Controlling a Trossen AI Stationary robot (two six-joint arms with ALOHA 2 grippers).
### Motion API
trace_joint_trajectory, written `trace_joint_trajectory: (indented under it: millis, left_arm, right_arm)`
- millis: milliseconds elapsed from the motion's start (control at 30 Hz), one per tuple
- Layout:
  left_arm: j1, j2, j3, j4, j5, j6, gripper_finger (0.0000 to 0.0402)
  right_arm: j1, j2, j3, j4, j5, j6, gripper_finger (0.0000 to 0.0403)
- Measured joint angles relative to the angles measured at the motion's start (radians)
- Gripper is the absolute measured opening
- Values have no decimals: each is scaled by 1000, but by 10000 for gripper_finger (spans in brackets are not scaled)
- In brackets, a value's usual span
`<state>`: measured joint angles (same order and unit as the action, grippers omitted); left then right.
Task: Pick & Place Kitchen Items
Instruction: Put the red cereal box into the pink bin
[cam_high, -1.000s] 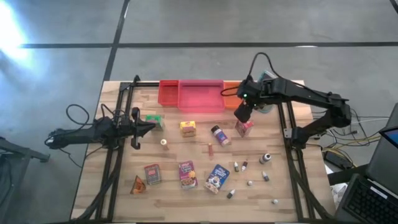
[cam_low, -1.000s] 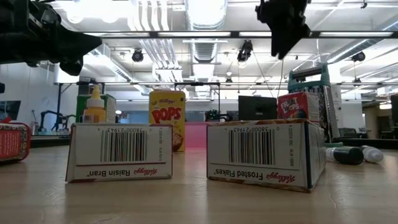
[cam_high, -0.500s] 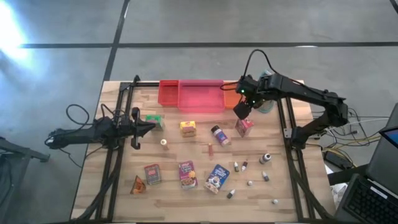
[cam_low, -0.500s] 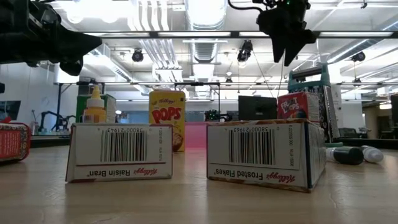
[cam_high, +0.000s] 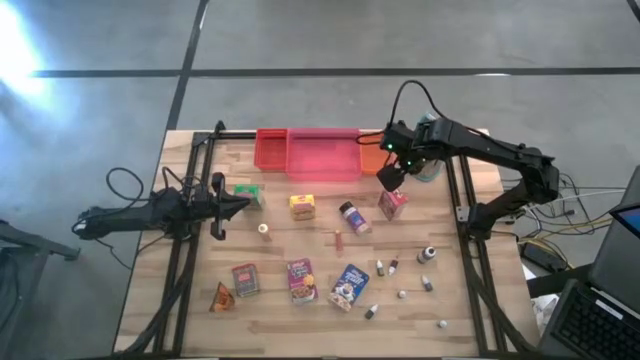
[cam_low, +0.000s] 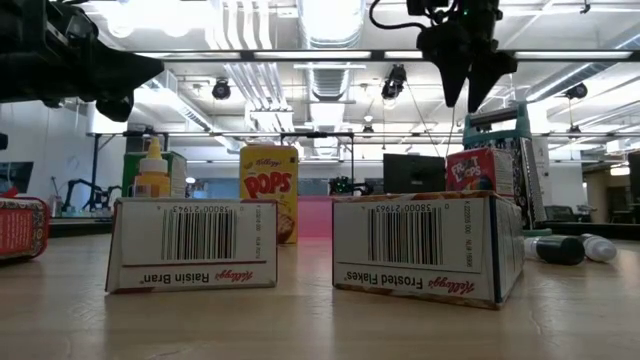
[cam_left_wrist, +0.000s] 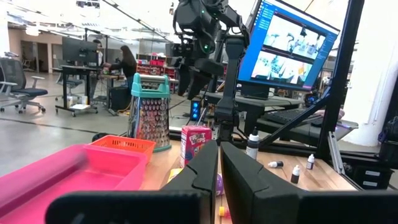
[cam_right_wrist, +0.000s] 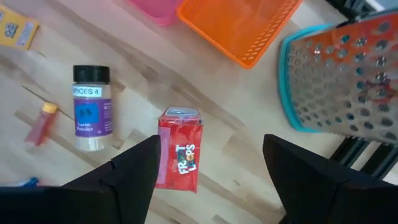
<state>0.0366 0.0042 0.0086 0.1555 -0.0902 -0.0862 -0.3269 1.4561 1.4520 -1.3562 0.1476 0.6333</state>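
My right gripper (cam_high: 389, 178) hangs open over the table's far right and points down; it is a little off a small red Froot Loops box (cam_right_wrist: 179, 158), which stands on its base (cam_high: 393, 205), and it touches nothing. A spice jar (cam_right_wrist: 91, 107) lies beside the box. Green (cam_high: 247, 193) and yellow (cam_high: 302, 206) boxes stand farther left. More boxes (cam_high: 301, 280), an orange wedge (cam_high: 221, 297) and small bottles (cam_high: 393, 265) lie toward the near edge. My left gripper (cam_high: 240, 203) waits shut and level at the left, holding nothing.
Red (cam_high: 271, 148), pink (cam_high: 323, 153) and orange (cam_high: 370, 148) tray bins line the far edge. A teal-framed grater (cam_right_wrist: 348, 74) stands right of the orange bin, close to my right gripper. A black frame rail (cam_high: 465, 215) runs along the table's right side.
My right gripper has rolled about its own pointing line while staying above the red box. In the low view its fingertips have spread somewhat wider apart, from about half open.
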Motion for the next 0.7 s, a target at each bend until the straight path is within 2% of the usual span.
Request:
trace_joint_trajectory:
  millis: [367, 533, 700]
  left_arm:
    - [0, 0, 0, 0, 0, 0, 26]
    - [0, 0, 0, 0, 0, 0, 26]
    - [0, 0, 0, 0, 0, 0, 26]
  right_arm:
    - [54, 0, -73, 19, 4, 88, 306]
    - [61, 0, -160, 120, -2, 98, 297]
    - [61, -1, -236, 199, -55, 100, 288]
